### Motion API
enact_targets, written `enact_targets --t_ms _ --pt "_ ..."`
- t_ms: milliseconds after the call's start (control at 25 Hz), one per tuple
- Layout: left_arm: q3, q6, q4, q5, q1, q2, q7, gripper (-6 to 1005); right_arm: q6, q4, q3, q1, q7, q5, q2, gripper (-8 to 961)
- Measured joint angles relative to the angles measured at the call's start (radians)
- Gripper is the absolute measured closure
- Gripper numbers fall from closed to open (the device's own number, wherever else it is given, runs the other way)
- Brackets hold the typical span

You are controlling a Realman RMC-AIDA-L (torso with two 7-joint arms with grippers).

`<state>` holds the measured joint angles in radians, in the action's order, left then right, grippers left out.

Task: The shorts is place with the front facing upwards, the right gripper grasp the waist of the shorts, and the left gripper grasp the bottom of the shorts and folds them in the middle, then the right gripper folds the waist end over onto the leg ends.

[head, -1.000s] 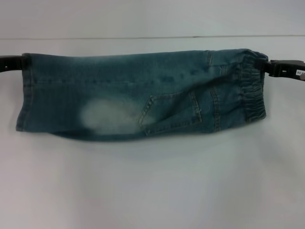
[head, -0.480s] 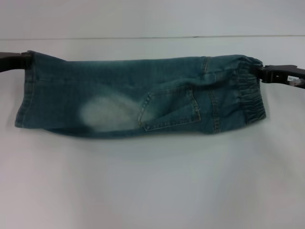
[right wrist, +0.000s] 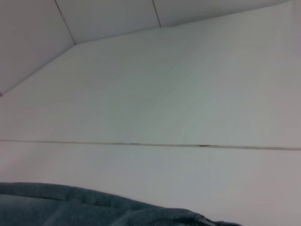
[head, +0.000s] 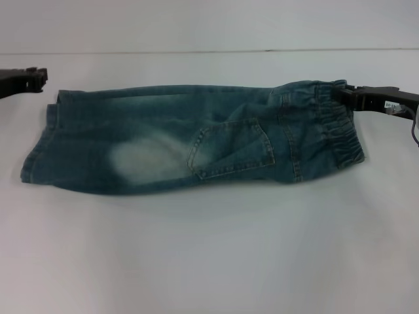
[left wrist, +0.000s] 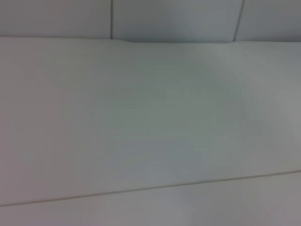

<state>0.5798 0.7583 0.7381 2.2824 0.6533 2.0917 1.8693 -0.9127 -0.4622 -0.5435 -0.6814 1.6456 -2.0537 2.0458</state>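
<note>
Lying folded lengthwise on the white worktop point(head: 209, 261), the blue-green washed denim shorts point(head: 190, 147) show a pale faded patch and stitched pocket. The labelled black right claw point(head: 342, 95) is clamped on the gathered elastic waist point(head: 330, 124). The unlabelled black left claw point(head: 43, 77) hangs just beside the leg hems point(head: 40, 150), apart from them; whether its fingers are parted cannot be told.

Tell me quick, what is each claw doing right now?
Left gripper: off the shorts, holding nothing; open or shut cannot be told.
Right gripper: shut on the waist of the shorts.
</note>
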Motion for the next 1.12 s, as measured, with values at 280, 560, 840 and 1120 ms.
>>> enact_targets --t_ms 280,560,840,1120 --pt "-0.003 -0.088 0.0 -0.01 -0.03 0.025 -0.001 659 0.004 0.001 0.012 0.01 0.012 0.003 0.0 601" --pt "-0.007 -0.009 0.016 -0.201 -0.092 0.027 -0.114 435 -0.027 -0.011 0.022 0.031 0.06 0.038 -0.031 275" --pt "-0.02 0.286 0.02 -0.423 -0.164 0.03 -0.312 284 -0.206 -0.044 -0.013 0.039 0.206 0.0 -0.124 91" --pt "-0.037 0.581 0.01 -0.431 -0.181 0.031 -0.404 63 -0.561 -0.271 -0.119 -0.007 0.474 -0.233 -0.194 -5"
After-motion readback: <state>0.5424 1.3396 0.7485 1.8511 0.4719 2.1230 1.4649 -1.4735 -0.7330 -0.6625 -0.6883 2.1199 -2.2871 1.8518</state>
